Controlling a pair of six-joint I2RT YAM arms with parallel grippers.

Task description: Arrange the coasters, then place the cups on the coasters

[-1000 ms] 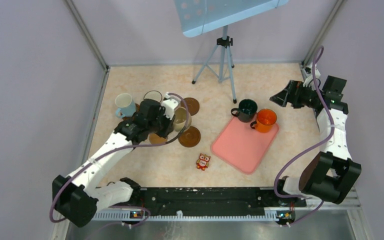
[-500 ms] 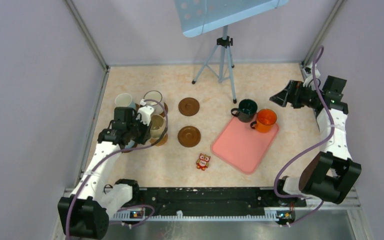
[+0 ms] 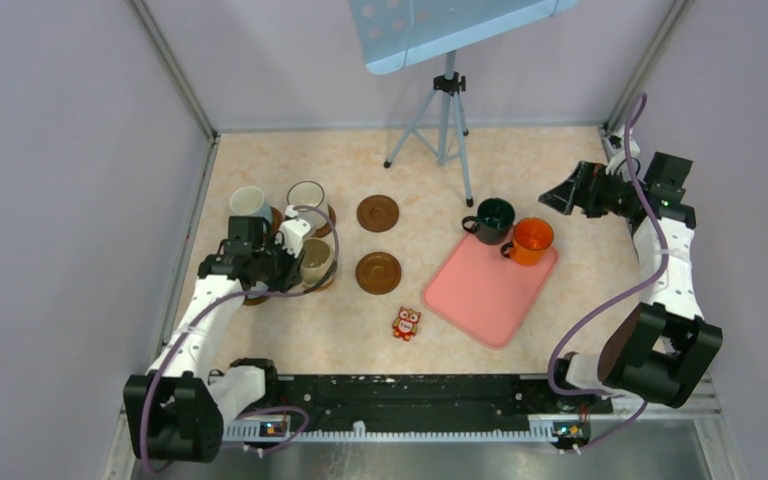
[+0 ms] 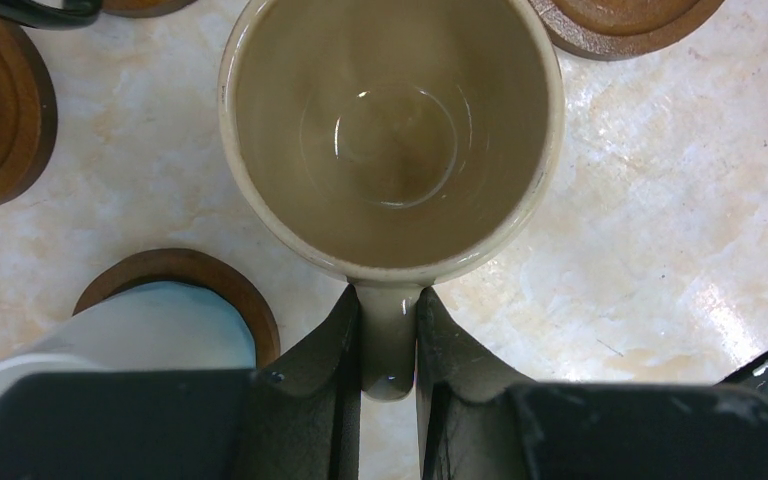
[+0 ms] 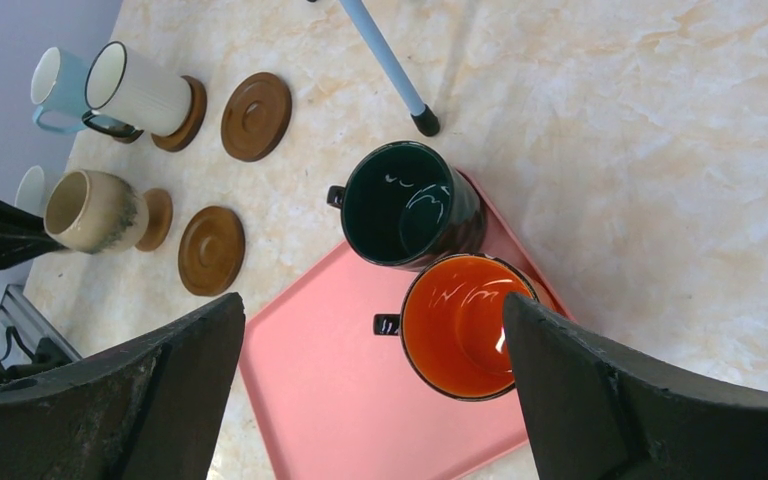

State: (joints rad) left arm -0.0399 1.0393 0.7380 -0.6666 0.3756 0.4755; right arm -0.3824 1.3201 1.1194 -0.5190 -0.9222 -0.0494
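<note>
My left gripper [image 4: 388, 295] is shut on the handle of the beige cup [image 4: 390, 130], which hangs upright over the table at the left [image 3: 315, 262]. Whether a coaster lies under it is hidden. A light blue cup [image 3: 250, 203] and a white ribbed cup [image 3: 307, 197] each stand on a coaster behind it. A pale cup [image 4: 140, 330] sits on another coaster [image 4: 175, 270] beside my fingers. Two bare coasters [image 3: 377, 212] [image 3: 378, 272] lie mid-table. The dark green cup [image 3: 495, 215] and orange cup [image 3: 533, 237] stand at the pink tray's far end. My right gripper [image 3: 552, 200] hovers open, empty.
The pink tray [image 3: 480, 295] lies right of centre. A small red owl figure [image 3: 407, 323] stands near the front. A tripod [image 3: 447, 110] with a pale blue board stands at the back. Grey walls close in left, right and back.
My left arm has carried the beige cup to the left and a little nearer, uncovering the two middle coasters. The right arm has not moved.
</note>
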